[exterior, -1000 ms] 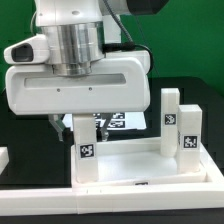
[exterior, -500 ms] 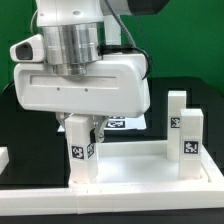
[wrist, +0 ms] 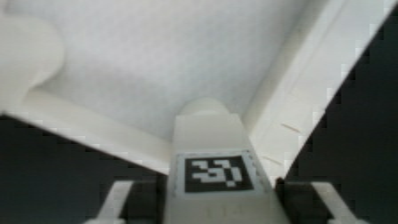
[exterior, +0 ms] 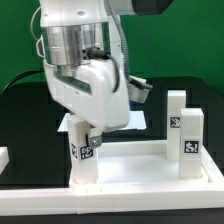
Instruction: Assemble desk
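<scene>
Desk tabletop is a white tray with a raised rim, lying on the black bench. Three white square legs stand up in it, each with a small black-and-white tag. One leg stands at the exterior view's left. Two more legs stand at its right. The gripper pinches the top of the left leg.
</scene>
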Motion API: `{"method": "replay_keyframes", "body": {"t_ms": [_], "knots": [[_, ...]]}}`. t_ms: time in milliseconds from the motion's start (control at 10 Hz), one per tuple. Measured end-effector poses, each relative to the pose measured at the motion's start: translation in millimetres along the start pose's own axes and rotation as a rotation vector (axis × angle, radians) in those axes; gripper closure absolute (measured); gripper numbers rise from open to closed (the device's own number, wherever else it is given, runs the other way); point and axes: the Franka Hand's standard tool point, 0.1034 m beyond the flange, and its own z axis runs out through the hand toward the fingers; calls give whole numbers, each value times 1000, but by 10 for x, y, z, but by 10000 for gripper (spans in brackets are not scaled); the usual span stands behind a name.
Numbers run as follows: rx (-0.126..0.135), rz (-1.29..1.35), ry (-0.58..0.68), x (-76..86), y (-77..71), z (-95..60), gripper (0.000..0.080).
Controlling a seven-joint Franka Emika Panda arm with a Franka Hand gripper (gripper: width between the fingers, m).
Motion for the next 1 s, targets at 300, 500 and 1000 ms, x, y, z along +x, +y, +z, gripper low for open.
{"method": "replay_keyframes", "body": {"t_ms": [300, 500, 1000], "knots": [[9, 418, -35, -29, -58, 3, 511], [7, 583, -31, -23, -62, 3, 507], [5, 716, -23, -30, -55, 5, 496]]}}
